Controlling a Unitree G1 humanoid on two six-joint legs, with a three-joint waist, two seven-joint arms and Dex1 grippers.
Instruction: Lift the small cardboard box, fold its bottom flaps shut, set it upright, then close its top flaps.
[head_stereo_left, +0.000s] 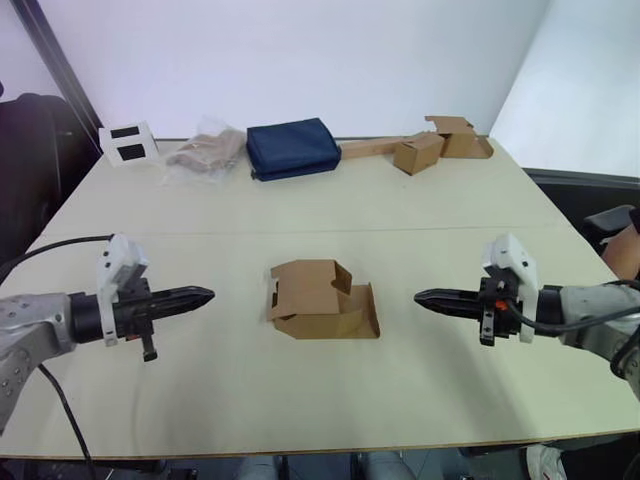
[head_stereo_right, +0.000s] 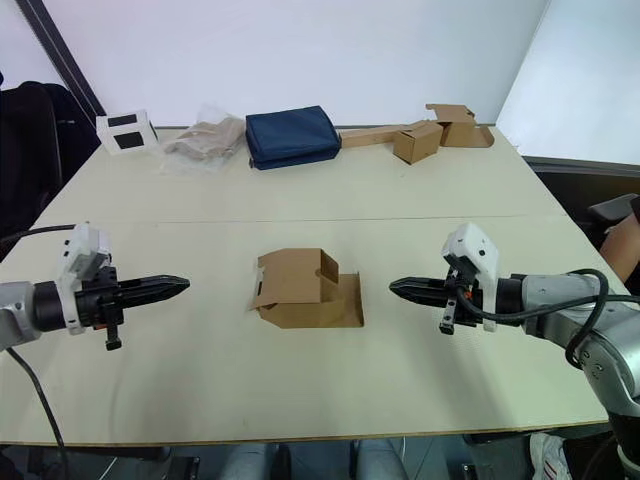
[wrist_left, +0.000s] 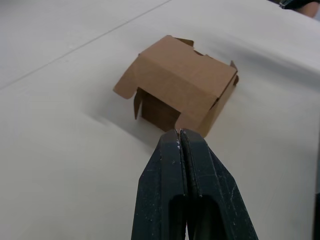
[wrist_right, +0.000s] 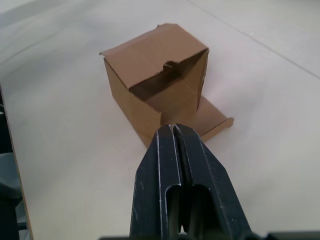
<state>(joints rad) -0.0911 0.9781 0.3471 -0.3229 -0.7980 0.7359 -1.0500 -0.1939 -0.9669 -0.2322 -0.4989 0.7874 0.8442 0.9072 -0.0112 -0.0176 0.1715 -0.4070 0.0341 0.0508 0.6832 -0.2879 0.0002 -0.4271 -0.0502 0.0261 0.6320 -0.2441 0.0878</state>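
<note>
The box is seen lying mid-surface, flaps loose, one spread flat toward the right pincer. Both it and the left pincer are held clenched and empty, well apart from the cardboard. Light, thin walls are judged easily crushed; opposite side panels are best gripped.

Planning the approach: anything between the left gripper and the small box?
Nothing: bare table separates the left gripper from the small cardboard box, seen in both eye views.
</note>
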